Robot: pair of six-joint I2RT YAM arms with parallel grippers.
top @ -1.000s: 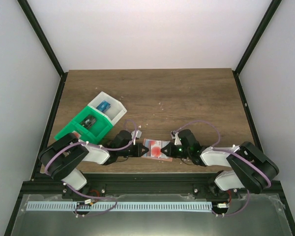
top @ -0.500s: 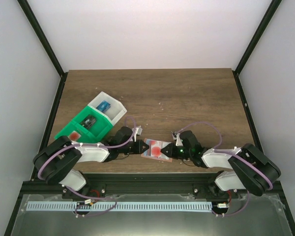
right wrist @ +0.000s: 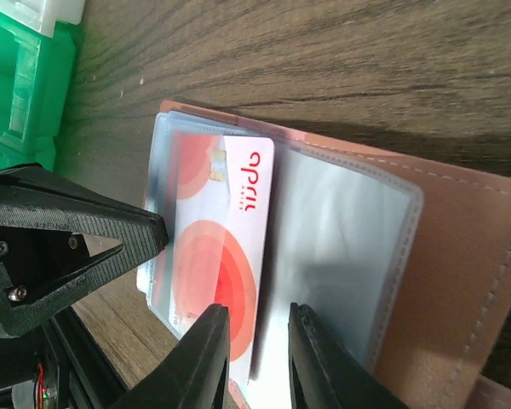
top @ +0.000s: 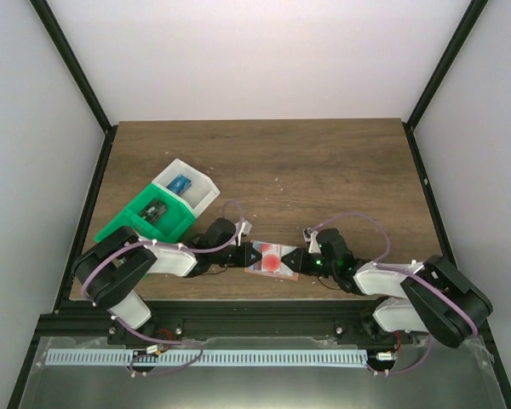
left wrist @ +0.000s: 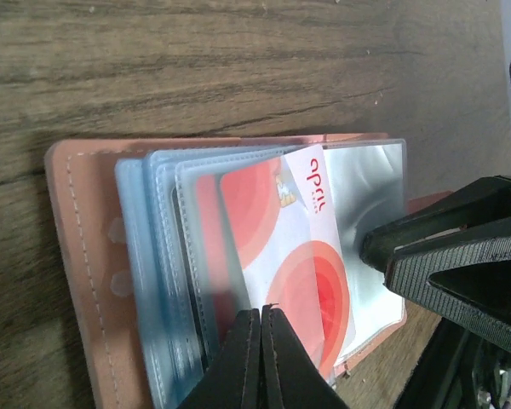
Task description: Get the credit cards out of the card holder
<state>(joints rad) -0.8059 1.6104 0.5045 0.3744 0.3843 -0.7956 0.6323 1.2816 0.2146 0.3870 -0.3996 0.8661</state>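
The card holder [top: 272, 260] is seen lying open on the table [top: 341, 162], close to the near edge and between the two grippers; its salmon cover is spread flat, and a fan of clear blue-tinted sleeves [left wrist: 166, 256] is stacked on it. The red and white card [right wrist: 226, 247] is shown tilted against the sleeve edges; one side is hazed under a sleeve, and the printed corner is laid bare over the silvery sleeve beside it; other cards cannot be made out. The left gripper [left wrist: 261, 312] is held with its jaws pressed together, tips at the card's edge; whether the card is pinched between them cannot be told. The right gripper [right wrist: 257, 308] is set with its jaws apart, and the card's edge and a clear sleeve are seen in the gap. The grippers are faced tip to tip, near each other across the holder. The green tray [top: 145, 220] and the white tray [top: 192, 189] are placed touching each other, just beyond the left arm; a broad stretch of wood is seen from the holder to the far and right edges.
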